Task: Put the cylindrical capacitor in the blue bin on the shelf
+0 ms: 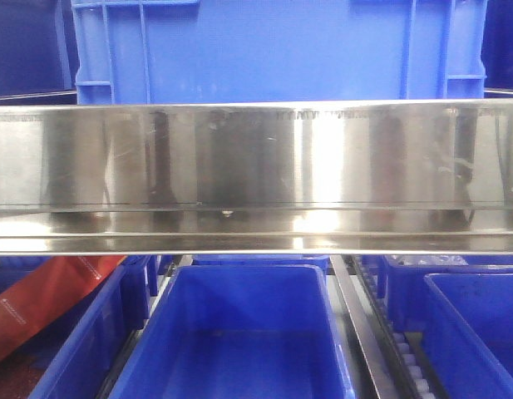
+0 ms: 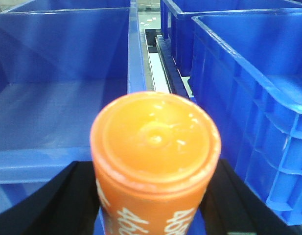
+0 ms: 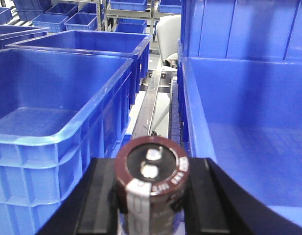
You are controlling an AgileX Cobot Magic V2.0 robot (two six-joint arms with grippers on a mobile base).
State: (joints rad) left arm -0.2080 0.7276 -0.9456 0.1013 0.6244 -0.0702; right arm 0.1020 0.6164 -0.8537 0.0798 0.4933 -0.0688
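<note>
My right gripper (image 3: 151, 196) is shut on the cylindrical capacitor (image 3: 151, 164), a brown can with two silver terminals on its top and a grey stripe. It is held upright over the gap between two open blue bins, one on the left (image 3: 62, 132) and one on the right (image 3: 248, 93). My left gripper (image 2: 155, 196) is shut on an orange cylinder (image 2: 155, 137) with white print, between a blue bin on the left (image 2: 62, 49) and another on the right (image 2: 248, 112). The shelf's steel front rail (image 1: 256, 158) crosses the front view; neither gripper shows there.
A large blue crate (image 1: 273, 50) stands on the tier above the rail. Below it sit several blue bins, the centre one (image 1: 239, 299) open. A red-orange bag (image 1: 40, 307) lies at lower left. A metal roller track (image 3: 151, 103) runs between the bins.
</note>
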